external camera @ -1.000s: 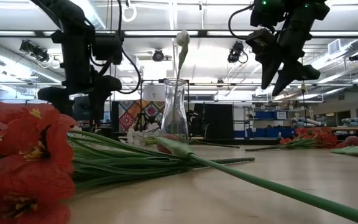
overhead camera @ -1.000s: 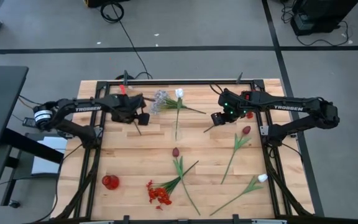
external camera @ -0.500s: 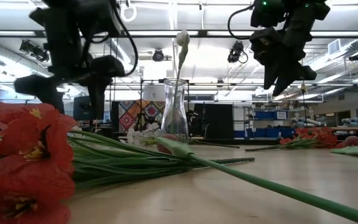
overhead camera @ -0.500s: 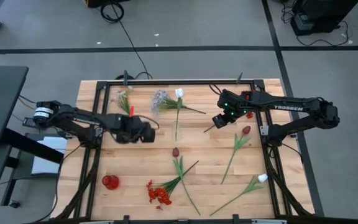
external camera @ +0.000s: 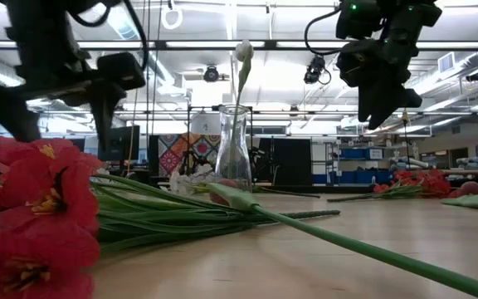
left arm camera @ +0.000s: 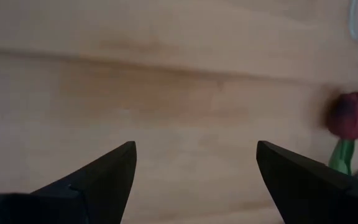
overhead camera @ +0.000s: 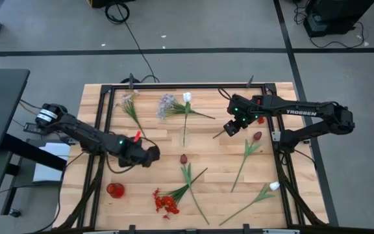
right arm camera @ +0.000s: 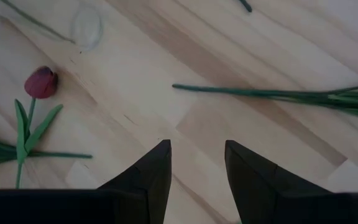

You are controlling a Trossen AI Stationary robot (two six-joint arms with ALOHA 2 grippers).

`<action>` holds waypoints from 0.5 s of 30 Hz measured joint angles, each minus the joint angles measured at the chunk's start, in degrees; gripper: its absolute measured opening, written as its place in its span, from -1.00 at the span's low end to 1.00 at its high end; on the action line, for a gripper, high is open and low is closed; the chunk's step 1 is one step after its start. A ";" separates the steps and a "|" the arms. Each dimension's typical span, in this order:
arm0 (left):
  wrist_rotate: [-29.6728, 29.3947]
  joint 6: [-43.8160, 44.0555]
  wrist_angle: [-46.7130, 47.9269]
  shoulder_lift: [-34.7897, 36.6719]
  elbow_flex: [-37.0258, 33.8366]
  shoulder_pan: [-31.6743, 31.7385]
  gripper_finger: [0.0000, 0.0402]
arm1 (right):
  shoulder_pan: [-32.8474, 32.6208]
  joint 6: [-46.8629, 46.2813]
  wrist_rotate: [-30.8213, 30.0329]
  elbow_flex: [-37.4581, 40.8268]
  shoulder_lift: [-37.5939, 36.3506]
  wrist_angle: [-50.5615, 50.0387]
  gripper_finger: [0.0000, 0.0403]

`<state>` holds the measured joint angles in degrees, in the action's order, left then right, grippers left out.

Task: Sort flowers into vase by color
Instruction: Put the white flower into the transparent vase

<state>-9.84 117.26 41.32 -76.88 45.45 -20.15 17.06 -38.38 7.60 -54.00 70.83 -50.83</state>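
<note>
A clear glass vase [external camera: 233, 145] stands on the table with one white tulip [external camera: 243, 51] in it. Lying flat on the wood are a dark red tulip bud [overhead camera: 183, 158], a second dark red tulip [overhead camera: 257, 136], a white tulip [overhead camera: 273, 186], a bright red cluster [overhead camera: 166, 203] and pale sprays [overhead camera: 167, 104] [overhead camera: 130, 103]. My left gripper [overhead camera: 149, 155] is open above bare wood, just left of the dark red bud [left arm camera: 351, 115]. My right gripper [overhead camera: 228, 127] hangs open above the table's far right part.
A small red glass vessel [overhead camera: 115, 190] stands near the near left corner. A black metal frame [overhead camera: 174, 85] runs around the table's edges. Long green stems [right arm camera: 272, 93] cross the middle and right of the wood. There is bare wood around my left gripper [left arm camera: 194, 155].
My left gripper has swung from the far left part of the table toward the near edge and now sits beside the dark red tulip bud in the middle. A pale spray near the far left shows where the arm was. My right gripper has stayed almost where it was.
</note>
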 joint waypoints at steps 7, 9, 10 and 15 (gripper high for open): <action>-0.24 2.53 -3.76 0.00 -0.01 -5.27 0.68 | -2.17 0.88 0.02 0.00 0.01 -0.28 -0.21; -2.47 -0.42 -4.77 0.00 -0.02 -6.09 0.68 | -3.39 0.66 0.13 0.00 0.02 -0.30 -0.21; -3.64 -1.57 -5.09 0.00 0.00 -6.43 0.68 | -4.29 -0.10 0.18 0.00 0.02 -0.31 -0.21; -5.24 -4.42 -5.84 0.00 0.00 -7.11 0.68 | -11.38 -7.46 0.02 0.00 0.02 -0.28 -0.21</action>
<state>-15.09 112.84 35.47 -76.88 45.45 -27.26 5.68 -45.83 7.62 -54.00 70.85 -51.11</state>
